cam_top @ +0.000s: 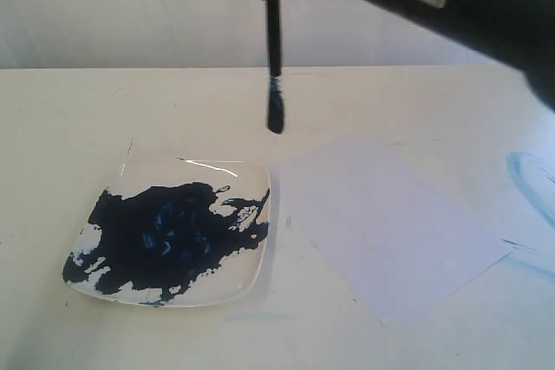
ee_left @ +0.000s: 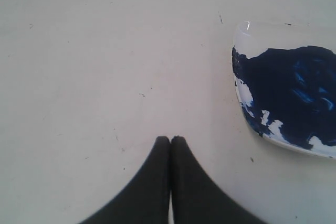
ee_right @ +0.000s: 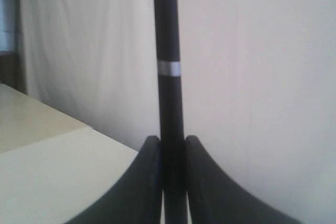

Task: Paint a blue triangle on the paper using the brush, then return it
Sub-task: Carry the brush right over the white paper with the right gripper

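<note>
Pinched upright in the right claw (ee_right: pixel 172 142), jaws closed on its black shaft: the paintbrush (cam_top: pixel 275 58), bristle tip dark with blue paint and pointing down. Hanging in the air above the table (cam_top: pixel 87 110), apparently clear of every surface, roughly over the gap between a square white plate (cam_top: pixel 173 171) smeared with dark blue paint and the white sheet of paper (cam_top: pixel 390 231). Plate to the left of the brush, paper to the right, both flat on the table and close beside each other. No blue triangle on the paper yet; sheet bare. Further right on the table, a pale blue curved smear (cam_top: pixel 531 178). Left claw (ee_left: pixel 170 140) pressed together on nothing, low over bare table near the plate.

Judged step: brush loaded with paint, painting not begun. Next, most likely: shift right over the sheet, lower to the lightest bristle contact, then draw the first side with gentle pressure, taking care not to drag the loose paper.
</note>
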{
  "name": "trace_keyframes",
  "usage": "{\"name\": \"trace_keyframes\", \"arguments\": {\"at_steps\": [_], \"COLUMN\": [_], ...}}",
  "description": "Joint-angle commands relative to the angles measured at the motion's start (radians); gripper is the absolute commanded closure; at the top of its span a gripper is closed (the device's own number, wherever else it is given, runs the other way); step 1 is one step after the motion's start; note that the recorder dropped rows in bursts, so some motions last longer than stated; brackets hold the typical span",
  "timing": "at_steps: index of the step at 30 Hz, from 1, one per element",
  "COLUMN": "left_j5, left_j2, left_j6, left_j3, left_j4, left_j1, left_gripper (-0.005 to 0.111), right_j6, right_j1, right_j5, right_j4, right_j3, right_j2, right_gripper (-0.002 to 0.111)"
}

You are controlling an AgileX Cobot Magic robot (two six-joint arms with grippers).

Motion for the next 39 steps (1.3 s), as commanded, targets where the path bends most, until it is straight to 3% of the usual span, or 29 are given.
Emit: {"name": "trace_keyframes", "arguments": {"at_steps": [1,6,13,18,22,27,39], "left_j5": [0.001,0.001,0.003,0.003,0.003,-0.023,-0.155], "left_j2": [-0.001,-0.001,-0.001,-0.001,-0.001,-0.001,-0.001], "left_j6": [-0.006,0.008,0.110,0.110,0.110,0.125,0.126], "left_j3": [0.004,0.004,0.004,0.004,0.004,0.004,0.004], "left_j4": [-0.006,0.014,0.055,0.053,0.053,0.055,0.034], "left_j1": [-0.004,-0.004,-0.004,-0.004,-0.004,-0.004,-0.004], "left_gripper": [0.107,0.107,0.107,0.107,0.107,0.107,0.107], "right_j6": [0.011,0.011,0.011,0.035,0.181,0.344,0.361], "right_j1": [-0.070,-0.167,-0.279,-0.383,-0.458,-0.512,-0.582], "right_j5": [0.201,0.199,0.146,0.025,-0.089,-0.225,-0.066], "right_j4": [0.012,0.032,0.052,0.068,0.052,-0.109,-0.111], "right_j3": [0.075,0.192,0.304,0.339,0.341,0.341,0.341], "right_j2": [-0.209,-0.396,-0.452,-0.362,-0.229,-0.119,-0.207], "right_gripper": [0.108,0.108,0.108,0.108,0.108,0.108,0.108]}}
